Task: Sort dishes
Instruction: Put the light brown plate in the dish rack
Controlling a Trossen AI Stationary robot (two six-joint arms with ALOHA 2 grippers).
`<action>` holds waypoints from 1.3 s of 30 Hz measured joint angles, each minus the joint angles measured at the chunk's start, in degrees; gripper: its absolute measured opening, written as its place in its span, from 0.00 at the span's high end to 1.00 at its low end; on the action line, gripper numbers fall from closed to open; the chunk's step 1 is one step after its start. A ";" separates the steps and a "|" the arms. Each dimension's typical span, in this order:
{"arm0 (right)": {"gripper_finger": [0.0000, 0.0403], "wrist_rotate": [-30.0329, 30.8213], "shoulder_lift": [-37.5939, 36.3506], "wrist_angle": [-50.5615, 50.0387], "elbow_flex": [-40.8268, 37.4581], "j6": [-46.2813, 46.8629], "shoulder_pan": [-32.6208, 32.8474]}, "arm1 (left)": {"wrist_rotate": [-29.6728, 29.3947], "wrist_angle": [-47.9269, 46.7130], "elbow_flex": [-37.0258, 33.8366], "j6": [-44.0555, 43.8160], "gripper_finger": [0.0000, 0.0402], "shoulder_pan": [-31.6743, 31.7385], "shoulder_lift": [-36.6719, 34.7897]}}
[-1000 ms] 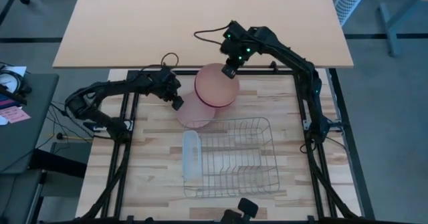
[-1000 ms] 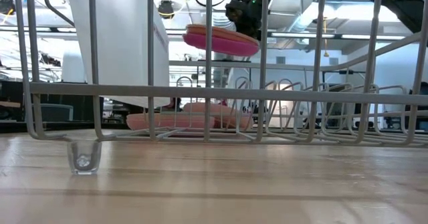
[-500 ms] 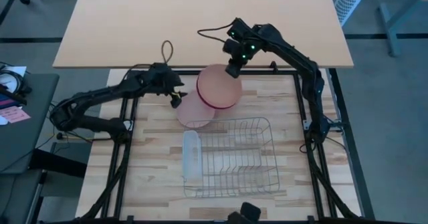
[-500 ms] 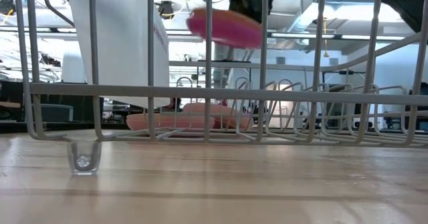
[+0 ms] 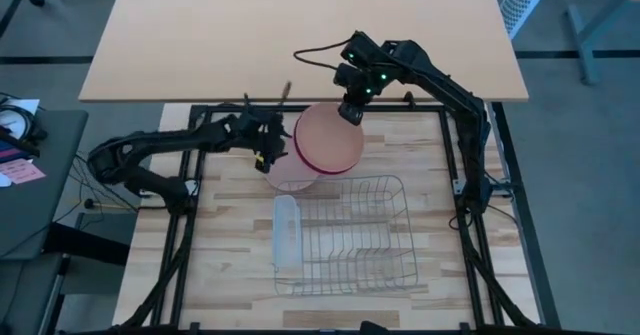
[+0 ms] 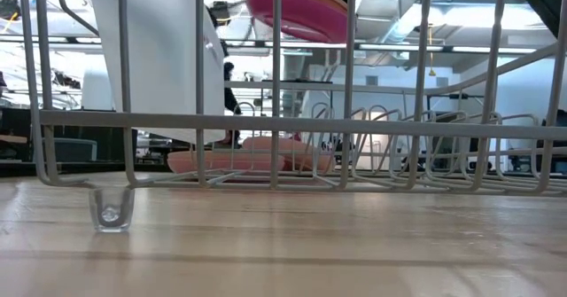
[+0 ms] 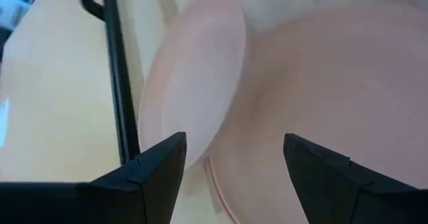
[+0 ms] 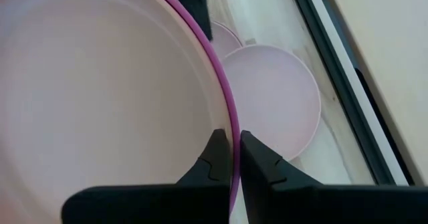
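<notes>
Rack [image 5: 345,237] nearest on tabletop [image 5: 230,235], no plates inside yet. Beyond it, left tool [image 5: 265,153] wide, empty, now beside plate stack [image 5: 290,170]. Farthest, right tool [image 5: 351,111] pinching rim of stacked pair of plates [image 5: 328,140], raised higher, tilting since a second ago: racking likely next.

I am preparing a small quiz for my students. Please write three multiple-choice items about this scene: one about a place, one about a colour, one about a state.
1. Where is the wire rack?
A. on the wooden table
B. on the floor
C. held by an arm

2. What colour is the underside of the lifted plates?
A. green
B. magenta
C. blue

3. How is the left gripper?
A. shut on a plate
B. open
C. out of view

Answers:
1 A, the high view shows it there.
2 B, the low view shows it.
3 B, its fingers stand apart, holding nothing.
</notes>
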 joint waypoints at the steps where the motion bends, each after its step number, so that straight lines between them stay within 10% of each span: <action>1: 0.97 0.01 -0.05 0.00 0.00 -0.02 0.05 | -0.37 0.98 0.00 1.75 0.39 -0.02 1.33; 20: 0.97 0.03 -0.05 0.11 0.00 -0.44 -0.30 | -5.74 16.53 0.00 13.16 0.40 -1.57 12.95; 39: 0.97 0.05 -0.03 0.54 0.00 -0.44 -0.30 | -3.56 15.08 0.00 16.48 0.70 -1.36 12.93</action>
